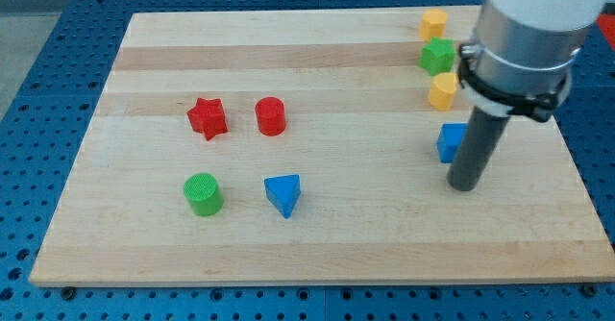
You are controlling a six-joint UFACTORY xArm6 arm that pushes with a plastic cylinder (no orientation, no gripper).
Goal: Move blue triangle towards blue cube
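The blue triangle [283, 194] lies on the wooden board [317, 244] at the lower middle. The blue cube [450, 141] sits at the view's right, partly hidden behind my rod. My tip [463, 185] rests on the board just below and right of the blue cube, far to the right of the blue triangle.
A red star [207, 117] and a red cylinder [271, 116] sit left of centre. A green cylinder [203, 193] is left of the triangle. At the upper right are a yellow block [433, 22], a green block [437, 56] and another yellow block [442, 90].
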